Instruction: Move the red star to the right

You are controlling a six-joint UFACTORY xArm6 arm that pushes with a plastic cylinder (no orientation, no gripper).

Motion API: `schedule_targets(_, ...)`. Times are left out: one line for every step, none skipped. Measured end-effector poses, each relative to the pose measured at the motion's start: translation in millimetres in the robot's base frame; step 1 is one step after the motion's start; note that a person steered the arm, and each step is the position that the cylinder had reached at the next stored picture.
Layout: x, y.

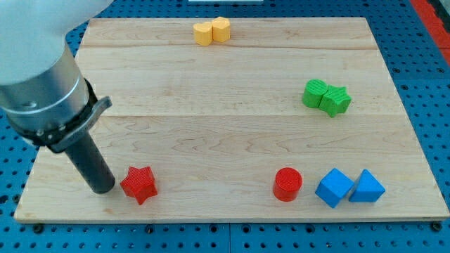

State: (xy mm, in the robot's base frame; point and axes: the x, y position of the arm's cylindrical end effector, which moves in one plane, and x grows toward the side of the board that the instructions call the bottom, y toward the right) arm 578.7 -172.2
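The red star (138, 184) lies near the view's bottom left of the wooden board (232, 119). My tip (103, 188) rests on the board just to the star's left, close to it or touching it; I cannot tell which. The dark rod rises up and to the left into the grey arm body.
A red cylinder (287, 184) sits at the bottom, right of centre. Two blue blocks (333, 187) (367, 187) lie beside it at the bottom right. Two green blocks (316, 93) (336, 101) touch at the right. Two yellow blocks (203, 33) (221, 29) touch at the top centre.
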Motion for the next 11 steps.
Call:
schedule_targets(8,4)
schedule_targets(4,49)
schedule_targets(3,73)
schedule_targets(-11,43)
schedule_targets(-44,47)
schedule_targets(-41,62)
schedule_targets(-39,67)
schedule_targets(-35,47)
schedule_targets(-16,80)
schedule_targets(-16,119)
schedule_targets(-15,126)
